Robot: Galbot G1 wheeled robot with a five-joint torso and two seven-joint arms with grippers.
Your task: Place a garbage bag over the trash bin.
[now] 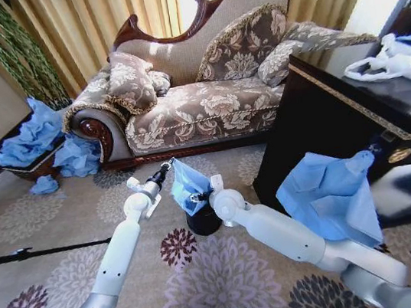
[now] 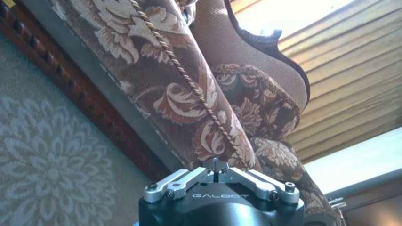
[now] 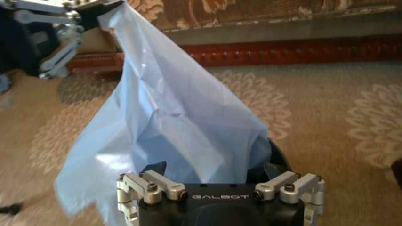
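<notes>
The light-blue garbage bag [image 1: 188,185] hangs stretched above the small black trash bin [image 1: 203,224] on the carpet in front of the sofa. My left gripper [image 1: 168,164] is shut on the bag's upper corner and holds it up; the same gripper [image 3: 94,12] appears in the right wrist view at the bag's tip. There the bag [image 3: 182,122] fans down toward my right gripper [image 3: 220,181], whose jaws stand wide open with the bag's lower part between them. Behind the plastic shows a bit of the bin's dark rim [image 3: 277,157]. My right gripper [image 1: 199,198] sits at the bag's lower edge, just above the bin.
A patterned sofa [image 1: 206,107] stands close behind the bin. A dark cabinet [image 1: 324,117] at the right carries white bags [image 1: 396,59] and a large blue sheet [image 1: 327,194]. Crumpled blue plastic [image 1: 33,141] lies at the left. A black rod [image 1: 42,252] lies on the carpet.
</notes>
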